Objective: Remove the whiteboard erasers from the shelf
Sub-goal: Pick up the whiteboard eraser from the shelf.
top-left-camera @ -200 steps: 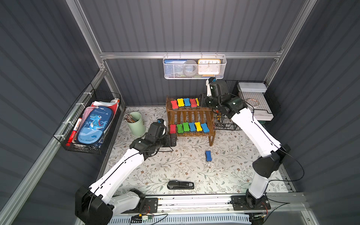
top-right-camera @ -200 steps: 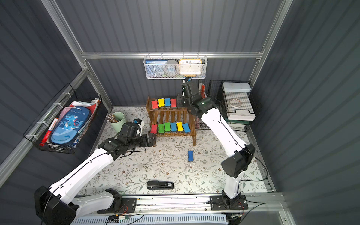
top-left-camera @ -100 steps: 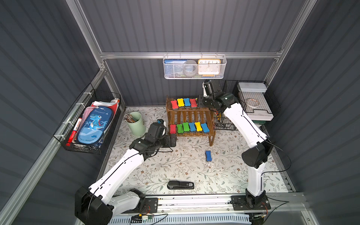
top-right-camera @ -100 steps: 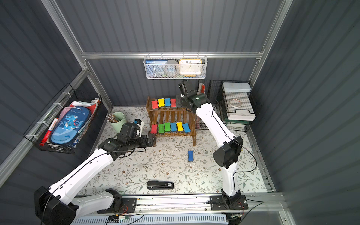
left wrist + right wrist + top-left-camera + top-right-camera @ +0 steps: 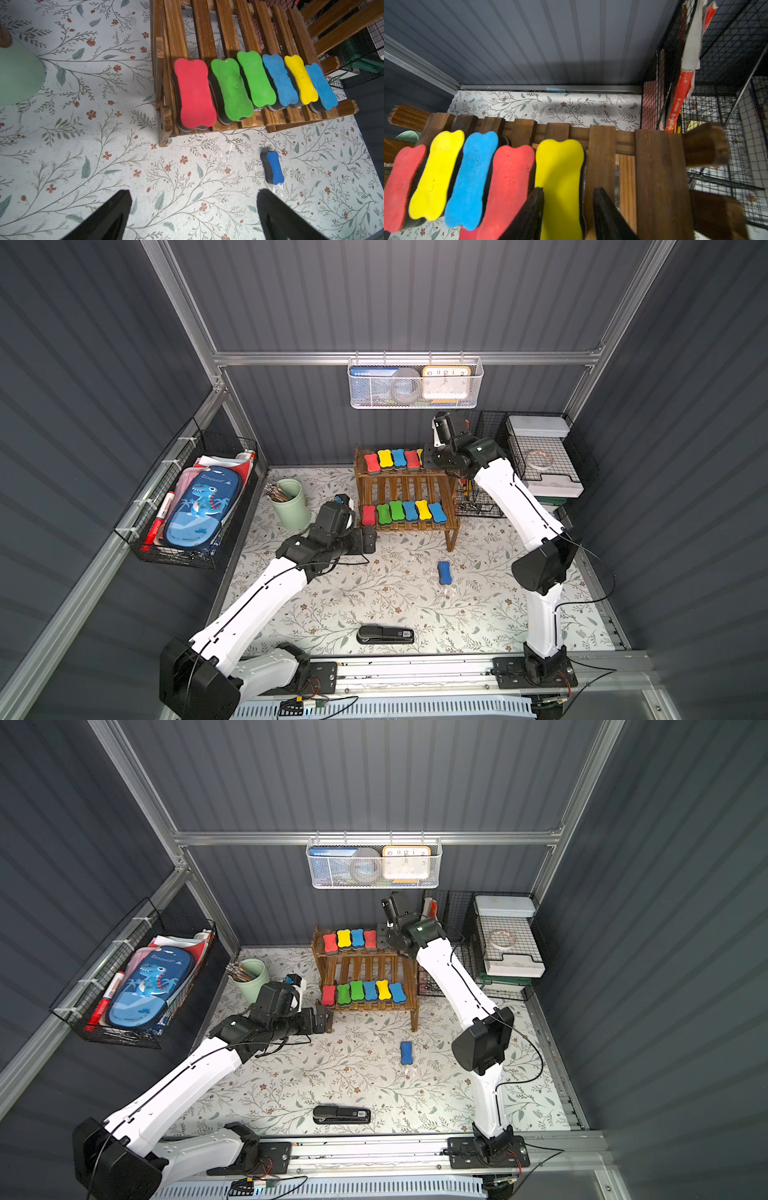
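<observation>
Shelf [image 5: 361, 969]: upper tier carries five erasers [image 5: 344, 938], red, yellow, blue, red, yellow; lower tier six. Right end effector [image 5: 381, 942] at upper tier's right end. One blue eraser [image 5: 406, 1052] lies alone on table [image 5: 332, 1077], well apart from stapler [image 5: 341, 1114].

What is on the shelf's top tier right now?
Five erasers in a row: red, yellow, blue, second red, end yellow. The right gripper largely hides that last one in the top views; its jaws straddle it.

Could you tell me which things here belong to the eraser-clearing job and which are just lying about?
Job: shelf, top-row erasers, bottom-row erasers, loose blue eraser.
Lying about: stapler, cup, pencil case, clock.
</observation>
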Controlling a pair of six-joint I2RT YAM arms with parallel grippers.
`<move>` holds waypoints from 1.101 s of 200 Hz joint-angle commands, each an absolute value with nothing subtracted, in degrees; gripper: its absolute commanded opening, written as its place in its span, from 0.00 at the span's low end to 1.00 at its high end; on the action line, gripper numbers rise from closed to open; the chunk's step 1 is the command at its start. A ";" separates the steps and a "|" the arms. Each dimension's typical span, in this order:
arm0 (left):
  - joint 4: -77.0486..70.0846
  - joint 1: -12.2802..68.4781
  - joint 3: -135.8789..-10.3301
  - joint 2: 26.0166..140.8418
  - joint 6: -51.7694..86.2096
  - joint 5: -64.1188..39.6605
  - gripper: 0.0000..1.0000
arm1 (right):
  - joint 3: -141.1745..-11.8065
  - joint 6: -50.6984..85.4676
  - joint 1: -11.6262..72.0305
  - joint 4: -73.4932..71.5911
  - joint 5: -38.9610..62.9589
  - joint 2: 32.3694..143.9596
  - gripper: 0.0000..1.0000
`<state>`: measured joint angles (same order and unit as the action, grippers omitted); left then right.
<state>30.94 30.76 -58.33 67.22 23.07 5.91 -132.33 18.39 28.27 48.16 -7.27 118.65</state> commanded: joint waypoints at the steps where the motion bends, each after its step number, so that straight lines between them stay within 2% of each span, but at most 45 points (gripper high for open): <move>1: 31.73 30.76 -57.88 66.46 23.40 6.33 0.99 | -132.56 18.19 28.02 50.00 -8.77 119.31 0.43; 74: 31.73 30.76 -58.05 66.86 23.67 6.28 0.99 | -131.06 17.66 27.29 50.49 -13.13 117.65 0.41; 104: 31.47 30.72 -57.86 67.20 23.90 5.73 0.99 | -131.36 16.73 27.29 49.19 -10.15 117.33 0.42; 163: 31.55 30.76 -58.10 66.84 24.02 5.80 0.99 | -131.47 15.99 27.85 46.60 -7.98 115.10 0.52; 220: 31.46 30.76 -58.22 67.52 24.01 5.43 0.99 | -133.80 16.71 27.81 48.05 -7.93 118.51 0.55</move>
<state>30.94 30.76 -58.33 67.33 23.51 5.98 -131.85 16.73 27.68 46.87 -7.94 117.30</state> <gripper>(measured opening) 0.992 0.548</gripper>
